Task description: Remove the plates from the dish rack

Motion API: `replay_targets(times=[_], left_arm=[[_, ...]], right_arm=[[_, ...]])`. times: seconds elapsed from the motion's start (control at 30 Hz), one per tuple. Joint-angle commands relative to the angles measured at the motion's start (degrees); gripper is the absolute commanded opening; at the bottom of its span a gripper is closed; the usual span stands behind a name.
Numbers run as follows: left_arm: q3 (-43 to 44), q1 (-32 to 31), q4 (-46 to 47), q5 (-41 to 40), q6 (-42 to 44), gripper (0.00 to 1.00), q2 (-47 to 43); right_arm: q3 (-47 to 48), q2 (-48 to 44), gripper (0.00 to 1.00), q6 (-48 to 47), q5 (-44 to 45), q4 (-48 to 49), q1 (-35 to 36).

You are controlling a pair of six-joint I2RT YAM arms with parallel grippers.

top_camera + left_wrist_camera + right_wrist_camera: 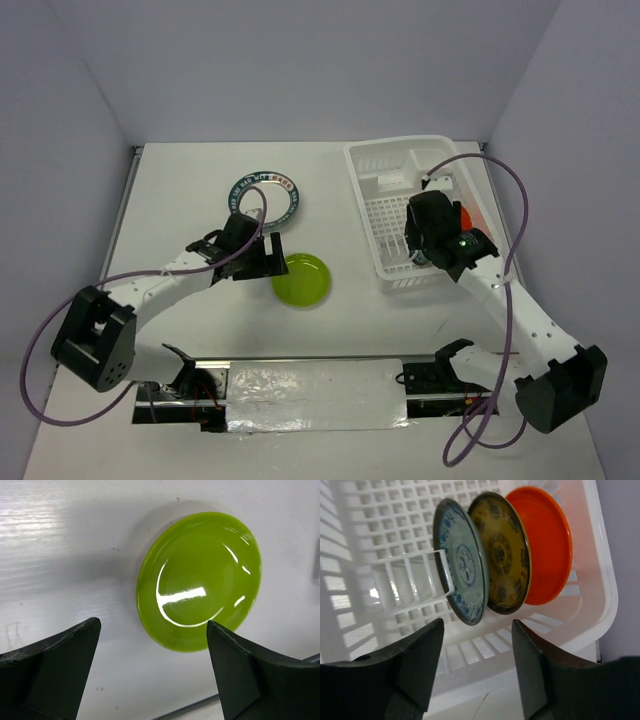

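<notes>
In the dish rack (600, 585) we have three plates on edge, face to face: blue-patterned plate (461, 565), olive plate (502, 555), orange-red plate (547, 545); gaps between them narrow; rack wall close behind the orange-red one; barred divider (415, 582) just beside the blue one; grid floor left of it bare; on the worktop (180, 180), lime plate (303, 279) and teal-rimmed plate (264, 196) lie flat mid-worktop, left arm (170, 277) between them; far-left corner and left edge free for us.

White-linked arms (165, 282), black joints, black left end effector (152, 630) and right end effector (477, 630), looping purple cables (517, 200)
</notes>
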Motion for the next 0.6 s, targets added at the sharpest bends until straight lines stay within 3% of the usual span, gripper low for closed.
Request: replay_targets(times=[0.0,0.27,0.47,0.57], left_arm=[[1.7,0.1,-6.1,-1.5,4.8,1.0,-8.9],[8.4,-2.1,-20.2,-1.5,12.0,1.0,-23.7],[6.3,-2.1,-21.2,-1.1,14.3,0.99,-29.9],[5.6,-2.1,-19.8,0.9,14.7,1.0,-29.5]], right_arm=[[0.3,5.0,0.62,-3.7,2.9,3.0,-2.2],[1.7,15.0,0.51,-7.4,7.1,7.0,-3.4],[2.0,18.5,0.43,-8.7,8.4,9.3,-3.8],[1.2,20.0,0.31,-11.6,8.9,11.8,-3.9]])
